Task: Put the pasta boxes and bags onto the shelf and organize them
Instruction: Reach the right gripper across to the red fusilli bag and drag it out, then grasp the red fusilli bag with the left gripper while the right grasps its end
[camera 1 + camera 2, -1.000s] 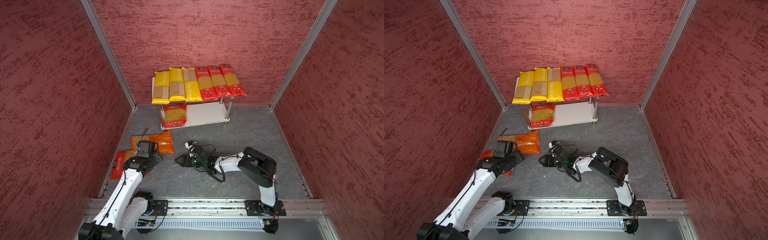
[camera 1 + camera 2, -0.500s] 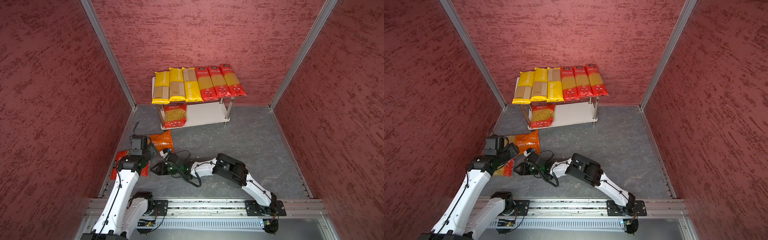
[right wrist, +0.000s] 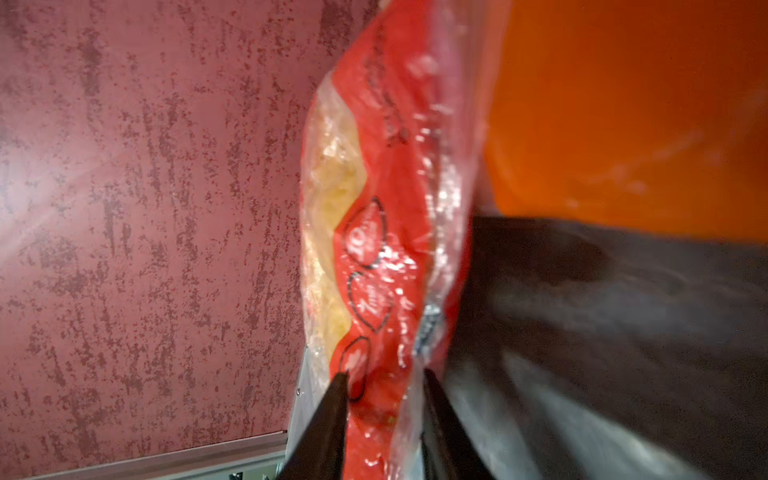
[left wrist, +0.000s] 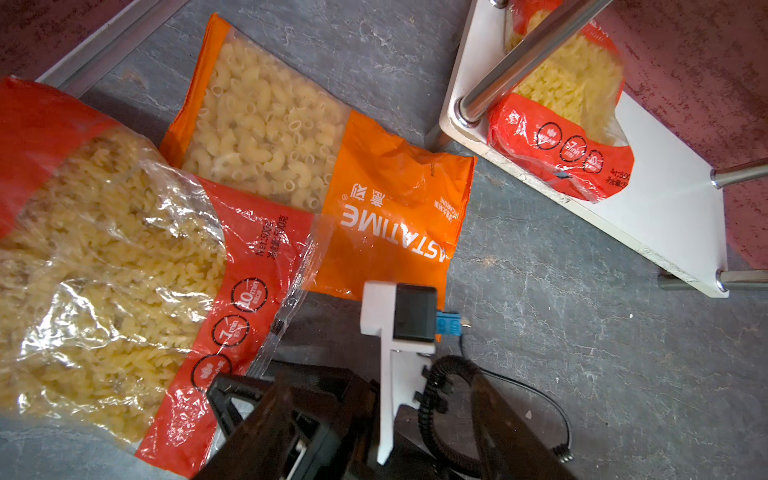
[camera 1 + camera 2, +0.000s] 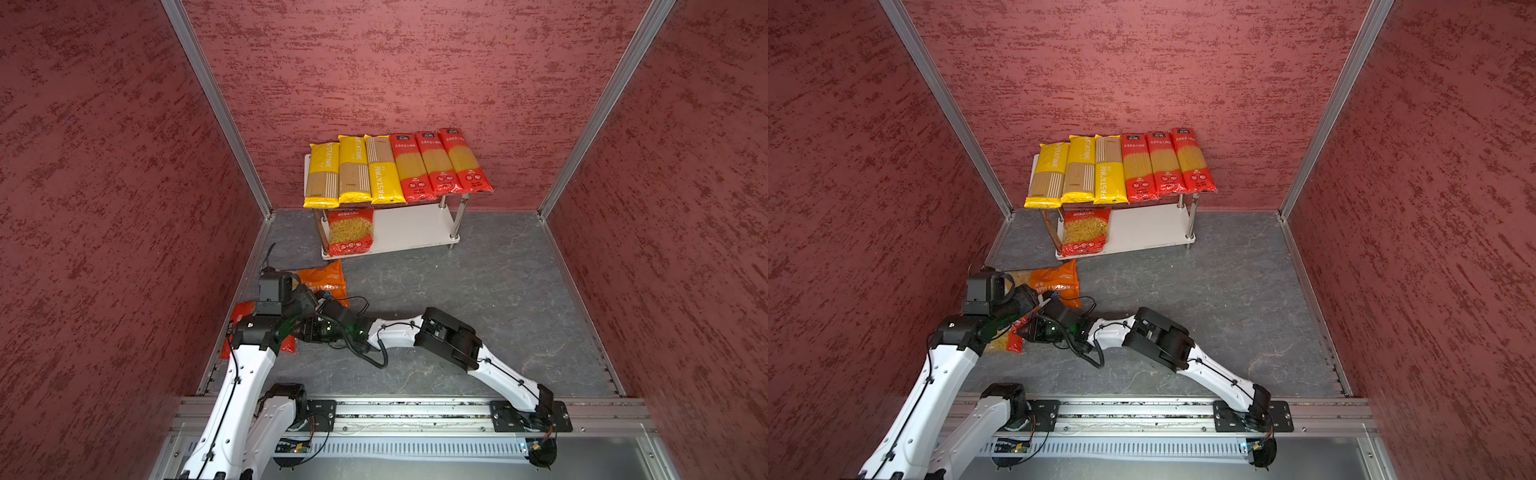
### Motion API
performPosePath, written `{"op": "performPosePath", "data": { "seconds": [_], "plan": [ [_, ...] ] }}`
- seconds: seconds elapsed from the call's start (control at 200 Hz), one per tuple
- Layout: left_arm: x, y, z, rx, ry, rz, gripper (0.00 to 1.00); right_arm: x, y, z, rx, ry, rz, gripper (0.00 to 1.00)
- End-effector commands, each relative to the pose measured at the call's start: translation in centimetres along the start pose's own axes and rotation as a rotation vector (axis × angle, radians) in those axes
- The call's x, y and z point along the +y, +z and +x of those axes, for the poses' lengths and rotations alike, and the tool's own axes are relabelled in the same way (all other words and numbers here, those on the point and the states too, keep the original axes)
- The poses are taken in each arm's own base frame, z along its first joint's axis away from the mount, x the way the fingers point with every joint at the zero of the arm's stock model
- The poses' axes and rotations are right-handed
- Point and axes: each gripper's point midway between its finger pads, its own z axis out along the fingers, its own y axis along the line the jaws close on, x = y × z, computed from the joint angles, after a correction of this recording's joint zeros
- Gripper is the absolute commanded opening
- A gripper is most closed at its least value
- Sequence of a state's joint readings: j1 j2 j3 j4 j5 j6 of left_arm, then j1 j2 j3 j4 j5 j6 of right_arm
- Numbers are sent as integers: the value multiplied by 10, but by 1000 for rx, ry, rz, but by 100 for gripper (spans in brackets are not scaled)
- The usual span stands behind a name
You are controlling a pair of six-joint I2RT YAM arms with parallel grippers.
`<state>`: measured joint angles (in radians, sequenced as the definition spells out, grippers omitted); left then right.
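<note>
A red short-pasta bag [image 4: 124, 249] lies on the floor by the left wall, overlapping an orange macaroni bag [image 4: 374, 187]. My right gripper [image 3: 384, 384] reaches across from the right and is shut on the red bag's [image 3: 374, 208] near edge. In both top views the left arm hides most of that bag [image 5: 242, 311] [image 5: 1015, 338]. My left gripper [image 4: 382, 378] hovers open and holds nothing, just above the right gripper's wrist. The shelf [image 5: 415, 228] stands at the back with yellow spaghetti packs [image 5: 353, 170] and red spaghetti bags [image 5: 436, 166] on top, and another red short-pasta bag [image 5: 350, 230] below.
The orange bag [image 5: 326, 282] lies just in front of the shelf's left posts. Red walls close in the grey floor [image 5: 478, 299] on three sides. Both arms crowd together at the near left. A metal rail [image 5: 415, 411] runs along the front.
The right arm swung left across the floor to the red bag and its jaws closed on the bag's edge. The left arm rose a little, its gripper unchanged.
</note>
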<state>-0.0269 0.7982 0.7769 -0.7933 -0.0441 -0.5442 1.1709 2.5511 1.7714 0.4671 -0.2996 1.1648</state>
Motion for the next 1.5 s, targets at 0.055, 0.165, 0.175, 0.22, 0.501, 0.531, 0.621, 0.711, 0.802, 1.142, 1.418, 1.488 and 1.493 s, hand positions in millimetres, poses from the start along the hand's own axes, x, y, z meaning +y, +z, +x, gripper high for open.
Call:
{"op": "performPosePath", "data": {
  "seconds": [0.055, 0.165, 0.175, 0.22, 0.501, 0.531, 0.621, 0.711, 0.802, 1.142, 1.418, 1.488, 1.493],
  "plan": [
    [-10, -13, -11, -32, 7, 47, 68, 20, -3, 4, 17, -28, -37, 2],
    [-12, -17, -12, -37, 12, 58, 68, 35, -24, 5, 6, -62, -52, 0],
    [-12, -17, -12, -37, 15, 60, 68, 36, -26, 6, 7, -64, -52, 0],
    [-13, -19, -14, -40, 26, 62, 68, 40, -38, 7, -1, -78, -56, 0],
    [-48, -20, -9, -2, 77, 206, 68, 30, -133, 8, -41, -197, 28, 0],
    [-55, -21, -8, 4, 95, 225, 69, 23, -147, 7, -36, -209, 51, 0],
    [-76, -17, -1, 16, 184, 266, 69, -1, -193, 9, 13, -262, 144, 0],
    [-92, -10, 9, 30, 258, 290, 70, -36, -248, 5, 53, -308, 302, 0],
    [-107, 2, 21, 55, 293, 330, 71, -72, -308, -14, 22, -315, 500, 0],
    [-144, 45, 69, 157, 381, 390, 72, -109, -429, -121, -353, -274, 902, 29],
    [-184, 63, 84, 170, 463, 519, 73, -105, -414, -47, -496, 119, 633, 56],
    [-198, 77, 90, 180, 479, 543, 73, -102, -400, -32, -503, 209, 536, 61],
    [-199, 78, 90, 183, 480, 544, 73, -102, -399, -31, -503, 214, 530, 61]
  ]
}}
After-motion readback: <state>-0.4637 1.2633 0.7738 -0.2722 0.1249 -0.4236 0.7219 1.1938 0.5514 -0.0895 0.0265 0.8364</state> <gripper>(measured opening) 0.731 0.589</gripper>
